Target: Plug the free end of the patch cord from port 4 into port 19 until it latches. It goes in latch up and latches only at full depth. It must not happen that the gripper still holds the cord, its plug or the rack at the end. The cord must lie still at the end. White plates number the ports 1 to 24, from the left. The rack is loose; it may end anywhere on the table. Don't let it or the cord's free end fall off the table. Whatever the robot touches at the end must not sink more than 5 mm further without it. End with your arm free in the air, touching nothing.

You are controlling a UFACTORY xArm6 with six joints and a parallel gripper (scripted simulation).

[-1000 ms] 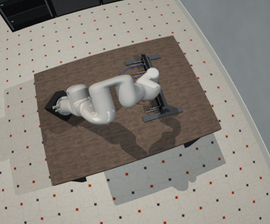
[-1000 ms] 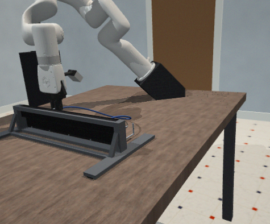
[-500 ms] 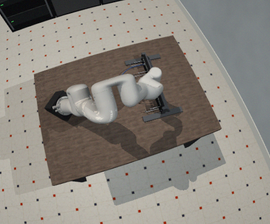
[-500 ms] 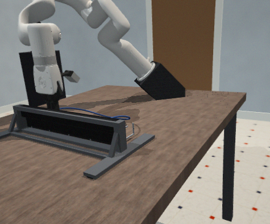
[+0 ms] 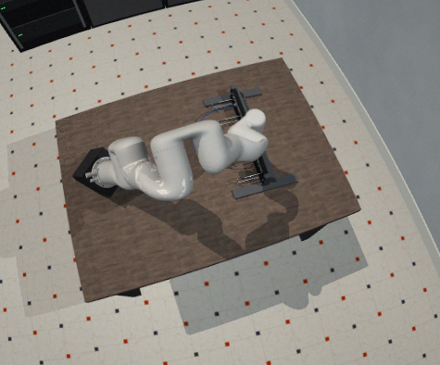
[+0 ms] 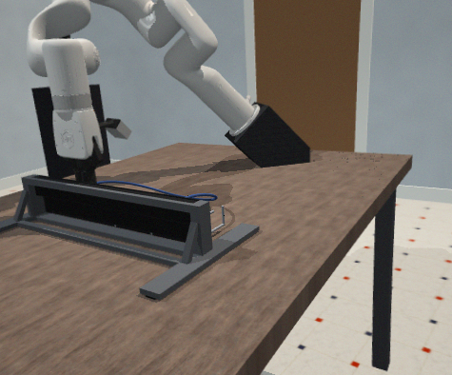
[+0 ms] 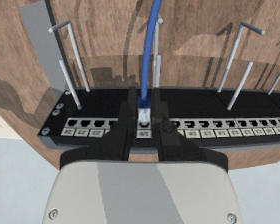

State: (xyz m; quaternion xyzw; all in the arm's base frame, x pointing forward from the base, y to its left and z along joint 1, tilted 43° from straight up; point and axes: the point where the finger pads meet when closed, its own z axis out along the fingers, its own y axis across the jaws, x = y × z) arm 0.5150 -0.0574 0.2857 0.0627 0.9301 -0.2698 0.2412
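The patch cord's free plug (image 7: 144, 115) was in the narrowed fingers of the gripper (image 7: 144, 98) (image 6: 86, 175), pinched by its sides, presumably to keep it square to the port row. Its blue cord (image 7: 150, 50) (image 6: 133, 184) (image 5: 212, 111) ran off toward twelve o'clock in the wrist view, with the rack's port row running across the middle, level with the plug; seating was unclear.

Background, outside the procedure: black cabinets (image 5: 127, 13), with small green lights on the leftmost; a brown door (image 6: 306, 71) in a pale frame (image 6: 363, 71); blue-grey walls (image 5: 394, 69) (image 6: 423, 86) (image 7: 13, 172); and a pale floor (image 5: 116, 331) (image 6: 406, 309) (image 7: 1, 126) patterned with small red and dark squares.
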